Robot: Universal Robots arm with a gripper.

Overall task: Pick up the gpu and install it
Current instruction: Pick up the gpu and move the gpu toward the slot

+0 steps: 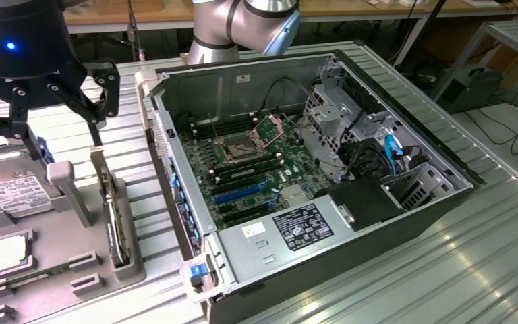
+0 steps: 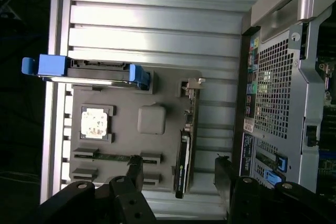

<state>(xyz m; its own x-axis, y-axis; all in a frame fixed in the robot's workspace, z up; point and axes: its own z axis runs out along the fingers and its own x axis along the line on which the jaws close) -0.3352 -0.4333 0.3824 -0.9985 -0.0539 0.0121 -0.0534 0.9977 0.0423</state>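
Observation:
The gpu [image 1: 117,223] stands on edge in a slot of the grey holder tray [image 1: 56,270], left of the open computer case [image 1: 331,135] in the exterior view. It is a thin dark card, and its silver bracket [image 2: 192,85] is at the far end in the exterior view. My gripper [image 1: 65,140] hangs above the tray's far part, open. In the wrist view the gripper [image 2: 178,165] has its two black fingertips [image 2: 135,165] wide apart on either side of the gpu [image 2: 184,148]. They do not touch the card. Blue card slots [image 1: 241,194] show on the motherboard inside the case.
The tray [image 2: 121,103] also holds a silver hard drive [image 1: 11,192] in blue rails [image 2: 86,72], a processor chip [image 2: 95,123] and a narrow memory stick [image 2: 113,157]. Everything rests on a ribbed metal table [image 1: 439,270]. The case's rear panel [image 2: 273,87] is close beside the tray.

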